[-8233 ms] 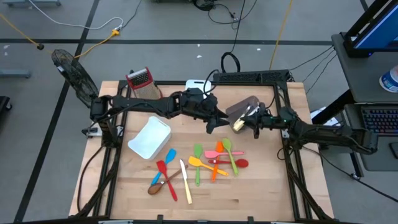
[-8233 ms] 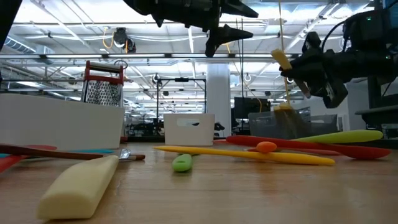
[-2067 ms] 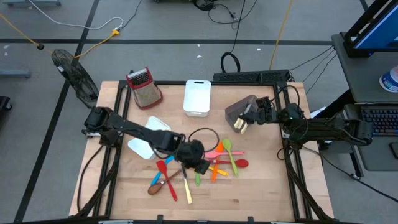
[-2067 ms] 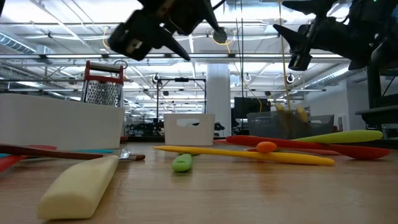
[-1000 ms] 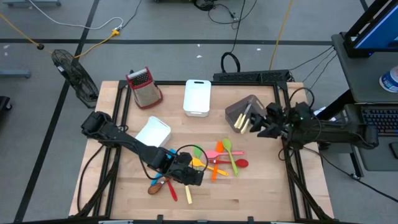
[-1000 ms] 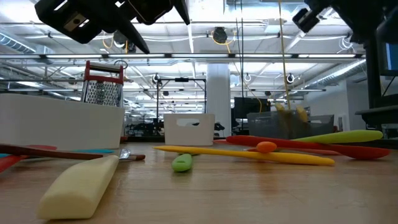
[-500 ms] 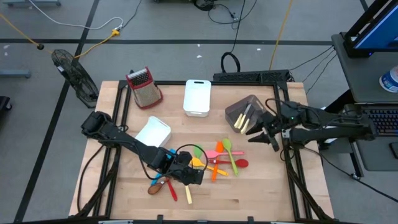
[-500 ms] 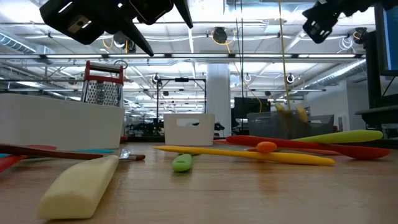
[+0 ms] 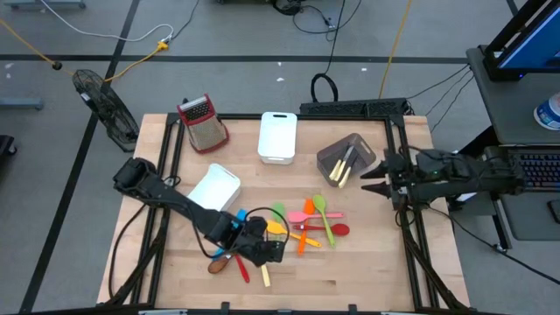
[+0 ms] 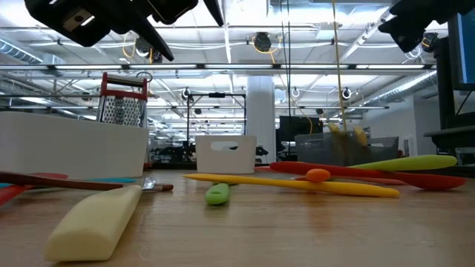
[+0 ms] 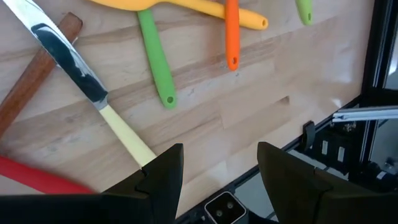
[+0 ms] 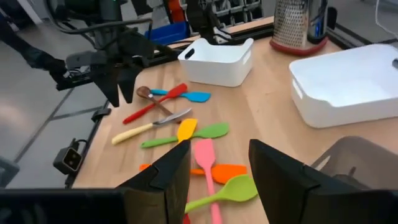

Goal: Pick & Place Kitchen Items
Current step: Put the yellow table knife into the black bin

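Note:
The kitchen items lie in a loose pile on the wooden table: a cream-handled knife (image 9: 261, 262), a brown spoon (image 9: 215, 266), a red spatula (image 9: 229, 238), a blue one (image 9: 238, 218), and green, yellow, orange and pink ones (image 9: 311, 219). My left gripper (image 9: 266, 253) hangs open above the pile's near left part. In its wrist view the knife's cream handle (image 11: 126, 142) runs toward one finger without touching it. My right gripper (image 9: 366, 185) is open and bare at the table's right edge, beside the grey bin (image 9: 346, 157), pointing about level toward the left.
A white bin (image 9: 277, 136) stands at the far middle and another (image 9: 213, 192) at the left. The grater (image 9: 203, 122) stands at the far left. The grey bin holds cream utensils (image 9: 344, 166). Bare wood lies along the near edge (image 9: 350, 280).
My right gripper has tipped up from pointing down at the table to about level and has drawn back a little toward the table's right edge, now bare. The utensils lie as before.

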